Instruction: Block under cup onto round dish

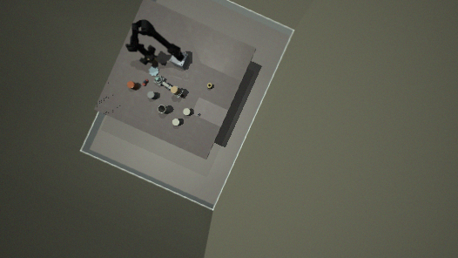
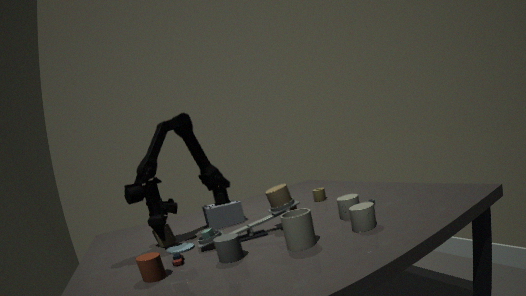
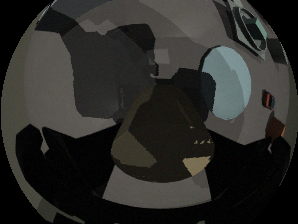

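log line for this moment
claw: shut on lifted cup | position: low beside dish, not over it | other cup: on balance | dish: bare

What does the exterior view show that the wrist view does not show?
Only the exterior view shows the whole arm, the tan cup on the raised end of the balance and the table leg. Only the wrist view shows, from close up, the dark brown cup held in the gripper. Both show the pale blue round dish with no cup above it.
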Robot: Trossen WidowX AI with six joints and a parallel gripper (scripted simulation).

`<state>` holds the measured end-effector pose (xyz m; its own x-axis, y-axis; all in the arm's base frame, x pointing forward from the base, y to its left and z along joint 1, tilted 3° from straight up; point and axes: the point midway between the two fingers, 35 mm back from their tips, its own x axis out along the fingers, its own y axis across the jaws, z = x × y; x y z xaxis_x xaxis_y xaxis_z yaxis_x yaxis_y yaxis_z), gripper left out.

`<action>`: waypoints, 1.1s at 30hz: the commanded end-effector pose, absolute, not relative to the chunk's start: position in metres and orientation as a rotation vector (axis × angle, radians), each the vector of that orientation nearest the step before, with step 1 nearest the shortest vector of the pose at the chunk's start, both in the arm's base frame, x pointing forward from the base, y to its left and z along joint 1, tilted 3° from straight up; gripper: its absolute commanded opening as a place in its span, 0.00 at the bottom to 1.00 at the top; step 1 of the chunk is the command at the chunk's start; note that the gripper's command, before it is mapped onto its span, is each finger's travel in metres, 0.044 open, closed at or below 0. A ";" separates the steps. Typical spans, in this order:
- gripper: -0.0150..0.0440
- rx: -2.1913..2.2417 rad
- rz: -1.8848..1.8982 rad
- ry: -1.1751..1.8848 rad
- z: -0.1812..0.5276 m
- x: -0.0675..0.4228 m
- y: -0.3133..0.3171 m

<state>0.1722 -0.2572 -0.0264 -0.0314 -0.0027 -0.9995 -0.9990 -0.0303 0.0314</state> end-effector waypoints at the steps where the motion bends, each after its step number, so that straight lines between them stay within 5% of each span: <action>1: 0.65 -1.219 1.252 1.220 -0.026 0.172 -0.258; 9: 1.00 -1.220 1.253 1.220 -0.019 0.173 -0.258; 20: 1.00 -1.222 1.255 1.223 0.028 0.174 -0.258; 27: 0.69 -1.271 1.232 1.237 0.039 0.208 -0.240; 33: 0.69 -1.178 1.131 1.279 0.038 0.240 -0.213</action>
